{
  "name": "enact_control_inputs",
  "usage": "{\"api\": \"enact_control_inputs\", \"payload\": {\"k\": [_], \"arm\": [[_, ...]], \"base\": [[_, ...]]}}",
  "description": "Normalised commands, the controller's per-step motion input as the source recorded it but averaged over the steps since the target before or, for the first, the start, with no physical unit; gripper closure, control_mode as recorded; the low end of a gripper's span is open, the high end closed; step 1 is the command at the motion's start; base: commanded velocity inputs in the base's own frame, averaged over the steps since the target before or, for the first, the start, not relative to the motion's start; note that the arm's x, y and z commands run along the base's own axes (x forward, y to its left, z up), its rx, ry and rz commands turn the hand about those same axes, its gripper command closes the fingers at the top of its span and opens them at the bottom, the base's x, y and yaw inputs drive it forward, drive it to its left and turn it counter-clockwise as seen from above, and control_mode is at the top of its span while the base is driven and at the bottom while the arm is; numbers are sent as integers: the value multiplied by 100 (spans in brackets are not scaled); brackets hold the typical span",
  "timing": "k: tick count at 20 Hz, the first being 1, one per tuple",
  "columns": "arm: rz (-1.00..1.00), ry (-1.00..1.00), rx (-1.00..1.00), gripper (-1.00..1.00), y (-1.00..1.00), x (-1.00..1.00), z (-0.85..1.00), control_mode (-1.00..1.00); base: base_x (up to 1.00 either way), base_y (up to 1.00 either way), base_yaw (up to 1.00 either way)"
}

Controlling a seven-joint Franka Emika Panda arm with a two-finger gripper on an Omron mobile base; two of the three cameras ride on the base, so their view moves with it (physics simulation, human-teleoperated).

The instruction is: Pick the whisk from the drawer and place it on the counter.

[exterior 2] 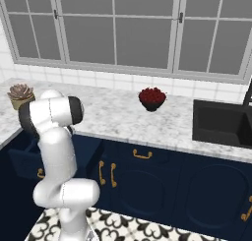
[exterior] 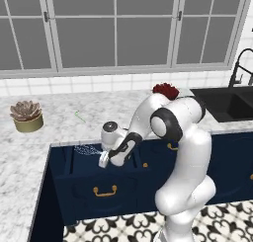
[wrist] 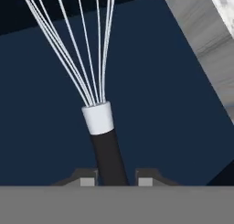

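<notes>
The marble counter (exterior: 74, 115) runs under the window and round the corner, and the navy drawer (exterior: 64, 159) stands pulled open below its edge, with the succulent pot (exterior: 27, 116) and a bowl of red fruit (exterior 2: 152, 98) well clear of where the whisk would be set down. The arm reaches down over the open drawer so the pincer (wrist: 113, 178) meets the whisk (wrist: 103, 122) from above; its two tips sit either side of the black handle (gripping it or merely bracketing it, I cannot tell). The wire head (exterior: 88, 149) lies over the drawer's dark interior.
</notes>
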Motion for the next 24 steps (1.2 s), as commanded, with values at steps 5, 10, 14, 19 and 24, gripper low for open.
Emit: {"api": "enact_control_inputs", "payload": {"k": [5, 10, 14, 19, 24], "arm": [[3, 4, 0, 100, -12, 13, 100, -100], [0, 9, 0, 100, -36, 73, 93, -100], [0, 4, -1, 100, -40, 100, 37, -100], [3, 0, -10, 100, -19, 97, -20, -100], [2, 0, -7, 100, -10, 80, -65, -100]], "base": [[0, 0, 0], [0, 0, 0], [0, 0, 0], [0, 0, 0], [0, 0, 0]]}}
